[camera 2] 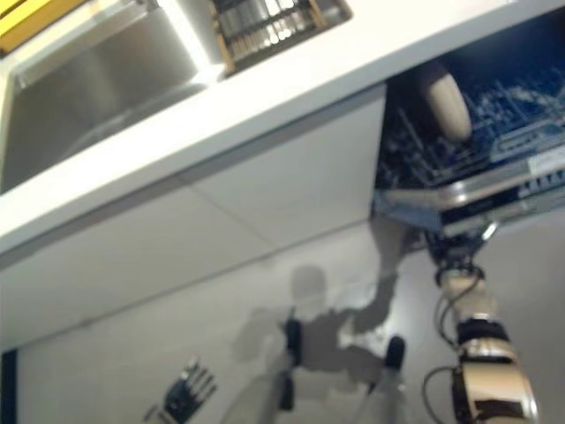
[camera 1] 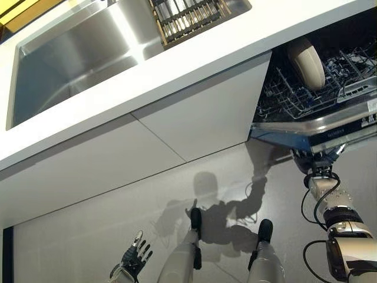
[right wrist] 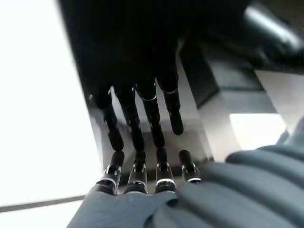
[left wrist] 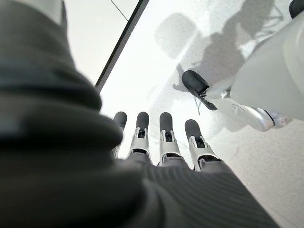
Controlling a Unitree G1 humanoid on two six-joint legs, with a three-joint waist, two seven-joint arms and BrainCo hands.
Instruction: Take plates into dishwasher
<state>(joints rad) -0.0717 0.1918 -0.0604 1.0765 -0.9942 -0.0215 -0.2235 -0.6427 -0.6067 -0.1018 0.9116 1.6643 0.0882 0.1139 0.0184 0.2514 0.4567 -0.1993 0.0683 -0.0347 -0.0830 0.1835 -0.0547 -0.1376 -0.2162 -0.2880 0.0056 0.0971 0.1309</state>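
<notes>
A beige plate [camera 1: 306,62] stands on edge in the wire rack [camera 1: 347,76] of the open dishwasher at the right. The dishwasher door [camera 1: 318,125] hangs partly open, its silver edge towards me. My right hand [camera 1: 312,161] is right under that door edge. In the right wrist view its fingers [right wrist: 137,173] are straight with their tips against the door's dark glossy face, which mirrors them. My left hand [camera 1: 134,258] hangs low at the lower left over the floor, open and empty; it also shows in the left wrist view [left wrist: 166,137].
A white counter [camera 1: 177,65] runs across, with a steel sink [camera 1: 70,59] at the left and a slatted drainer [camera 1: 188,17] at its far side. White cabinet fronts [camera 1: 194,118] stand below, left of the dishwasher. Grey floor [camera 1: 88,236] lies beneath.
</notes>
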